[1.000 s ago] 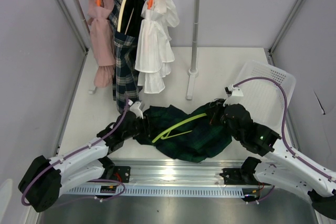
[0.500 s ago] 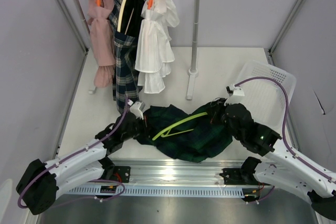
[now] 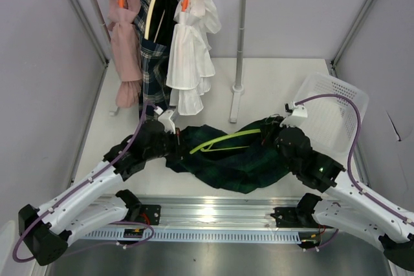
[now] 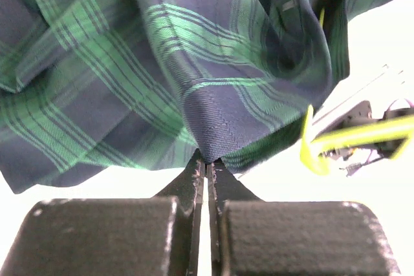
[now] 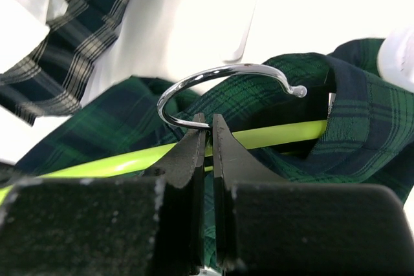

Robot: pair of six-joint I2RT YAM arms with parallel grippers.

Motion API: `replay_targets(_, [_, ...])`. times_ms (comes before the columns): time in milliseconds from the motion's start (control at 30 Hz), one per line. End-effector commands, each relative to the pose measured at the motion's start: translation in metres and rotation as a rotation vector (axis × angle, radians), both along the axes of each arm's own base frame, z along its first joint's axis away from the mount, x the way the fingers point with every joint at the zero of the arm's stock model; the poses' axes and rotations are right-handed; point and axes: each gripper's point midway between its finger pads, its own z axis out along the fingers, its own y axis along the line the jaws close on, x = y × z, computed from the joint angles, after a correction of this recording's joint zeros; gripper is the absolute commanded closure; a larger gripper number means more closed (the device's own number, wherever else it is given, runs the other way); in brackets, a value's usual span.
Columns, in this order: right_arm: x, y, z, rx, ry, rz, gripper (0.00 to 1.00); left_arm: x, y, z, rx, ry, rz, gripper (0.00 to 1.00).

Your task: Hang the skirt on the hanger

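Observation:
The dark green tartan skirt (image 3: pixel 239 163) lies bunched on the table between both arms, and the lime-green hanger (image 3: pixel 226 140) lies slanted across its top. My left gripper (image 3: pixel 173 138) is at the skirt's left edge. In the left wrist view this gripper (image 4: pixel 207 159) is shut on a fold of the skirt (image 4: pixel 162 63), with the hanger's end (image 4: pixel 362 135) to the right. My right gripper (image 3: pixel 268 135) is at the hanger's middle. The right wrist view shows it (image 5: pixel 208 124) shut at the base of the hanger's chrome hook (image 5: pixel 220 72), above the green bar (image 5: pixel 278 135).
A clothes rack (image 3: pixel 240 43) stands at the back with a pink garment (image 3: pixel 126 43), a navy-and-white checked garment (image 3: pixel 155 75) and a white ruffled garment (image 3: pixel 191 56). A white basket (image 3: pixel 330 111) sits at the right. A metal rail (image 3: pixel 213 214) runs along the near edge.
My left gripper has shut on the skirt's left edge and moved back and up with it. The skirt and hanger have shifted slightly towards the back; the right gripper stays shut.

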Motion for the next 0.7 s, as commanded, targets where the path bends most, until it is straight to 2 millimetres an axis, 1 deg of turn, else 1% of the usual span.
replay_targets(0, [0.014, -0.021, 0.021, -0.020, -0.098, -0.128, 1.00, -0.013, 0.005, 0.016, 0.007, 0.006, -0.045, 1.00])
replay_targets(33, [0.015, -0.022, 0.021, -0.023, -0.102, -0.133, 1.00, -0.016, 0.007, 0.015, 0.016, 0.018, -0.049, 1.00])
replay_targets(67, [0.015, -0.022, 0.021, -0.027, -0.105, -0.133, 1.00, -0.018, 0.009, 0.022, 0.008, 0.006, -0.051, 1.00])
replay_targets(100, [0.016, -0.022, 0.021, -0.032, -0.107, -0.133, 1.00, -0.020, 0.009, 0.024, 0.006, 0.006, -0.056, 1.00])
replay_targets(133, [0.016, -0.022, 0.021, -0.038, -0.107, -0.134, 1.00, -0.020, 0.010, 0.031, -0.002, -0.007, -0.058, 1.00])
replay_targets(167, [0.017, -0.021, 0.020, -0.042, -0.105, -0.133, 1.00, -0.023, 0.013, 0.031, 0.006, 0.000, -0.058, 1.00])
replay_targets(200, [0.017, -0.021, 0.019, -0.045, -0.105, -0.133, 1.00, -0.022, 0.015, 0.035, 0.005, -0.011, -0.050, 1.00])
replay_targets(233, [0.017, -0.020, 0.019, -0.045, -0.106, -0.131, 1.00, -0.021, 0.016, 0.043, -0.001, -0.027, -0.044, 1.00])
replay_targets(367, [0.015, -0.020, 0.018, -0.035, -0.111, -0.126, 1.00, -0.019, 0.019, 0.047, 0.006, -0.023, -0.033, 1.00])
replay_targets(433, [0.013, -0.018, 0.018, -0.038, -0.114, -0.115, 1.00, -0.017, 0.018, 0.051, -0.011, -0.014, -0.035, 1.00])
replay_targets(500, [0.012, -0.020, 0.020, -0.038, -0.124, -0.122, 1.00, -0.016, 0.018, 0.059, -0.023, -0.016, -0.034, 1.00])
replay_targets(533, [0.012, -0.021, 0.022, -0.035, -0.130, -0.125, 1.00, -0.015, 0.019, 0.058, -0.016, -0.009, -0.032, 1.00])
replay_targets(567, [0.012, -0.021, 0.024, -0.033, -0.134, -0.124, 1.00, -0.013, 0.019, 0.063, -0.019, -0.017, -0.028, 1.00])
replay_targets(667, [0.011, -0.021, 0.028, -0.030, -0.145, -0.123, 1.00, -0.010, 0.024, 0.057, -0.008, 0.006, -0.016, 1.00])
